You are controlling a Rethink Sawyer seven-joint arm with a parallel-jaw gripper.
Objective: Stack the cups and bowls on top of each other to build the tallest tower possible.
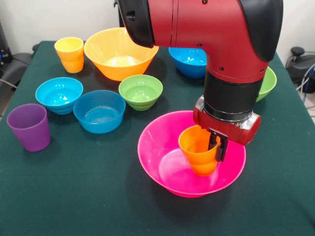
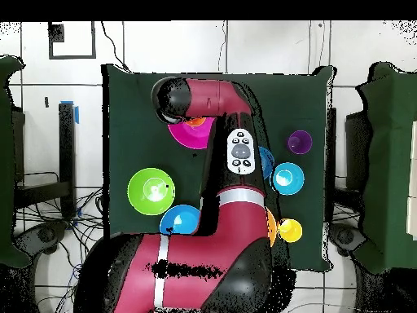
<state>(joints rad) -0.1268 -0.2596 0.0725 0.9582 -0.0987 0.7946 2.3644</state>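
Note:
My gripper [image 1: 217, 146] hangs over the large pink bowl [image 1: 162, 162], its fingers pinched on the right rim of the upright orange cup [image 1: 197, 152], one inside and one outside. The cup stands inside the pink bowl. The large orange bowl [image 1: 120, 54], yellow cup [image 1: 70, 54], purple cup [image 1: 29, 127], small green bowl [image 1: 141, 91], cyan bowl [image 1: 59, 94] and small blue bowl [image 1: 99, 110] stand apart at left. In the overhead view the arm hides the gripper; the pink bowl [image 2: 186, 136] and a sliver of the orange cup [image 2: 195, 122] show beside it.
A medium blue bowl [image 1: 189, 61] and a medium green bowl [image 1: 267, 84] stand behind the arm, partly hidden. The overhead view shows the green bowl [image 2: 151, 191] and blue bowl [image 2: 177, 220] near the robot's base. The green cloth table [image 1: 88, 196] has bare room in front.

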